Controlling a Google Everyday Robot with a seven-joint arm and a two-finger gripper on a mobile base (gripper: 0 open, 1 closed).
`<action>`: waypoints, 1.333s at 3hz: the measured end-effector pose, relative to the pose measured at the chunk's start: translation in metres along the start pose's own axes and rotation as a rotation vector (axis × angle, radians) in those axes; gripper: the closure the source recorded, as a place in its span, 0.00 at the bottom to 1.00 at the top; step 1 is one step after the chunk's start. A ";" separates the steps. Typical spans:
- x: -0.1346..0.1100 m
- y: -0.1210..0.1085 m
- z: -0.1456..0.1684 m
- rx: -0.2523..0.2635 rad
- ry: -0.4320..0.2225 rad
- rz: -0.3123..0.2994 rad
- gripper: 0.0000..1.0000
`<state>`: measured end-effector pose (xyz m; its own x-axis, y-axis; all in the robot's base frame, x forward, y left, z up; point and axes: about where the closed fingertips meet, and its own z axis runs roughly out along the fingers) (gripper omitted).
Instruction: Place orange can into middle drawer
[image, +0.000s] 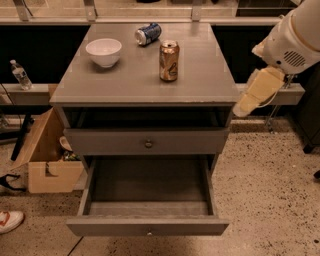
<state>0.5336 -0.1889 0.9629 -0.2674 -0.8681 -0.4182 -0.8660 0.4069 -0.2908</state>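
- Orange-gold metal drink can with a silver top is standing upright on the grey cabinet top, near the middle. Nothing is touching it.
- The wide, shallow grey wooden middle drawer is pulled open below, and we see only its bare floor inside.
- The cream-coloured gripper hangs off the cabinet's right edge, higher than the top and well apart from the can. We can't tell if it's released or clenched, but it isn't holding anything.
- A round white bowl sits to the can's left, and a blue-and-white can lies on its side behind it. Neither is between the can and the gripper.
- The closed grey drawer front with a small knob sits right above the open drawer.
- An open cardboard box sits on the floor to the left.
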 end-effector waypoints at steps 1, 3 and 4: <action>-0.022 -0.036 0.024 0.051 -0.129 0.076 0.00; -0.075 -0.106 0.100 0.079 -0.345 0.213 0.00; -0.077 -0.107 0.105 0.077 -0.354 0.217 0.00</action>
<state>0.6913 -0.1354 0.9360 -0.2669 -0.6139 -0.7429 -0.7677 0.6014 -0.2212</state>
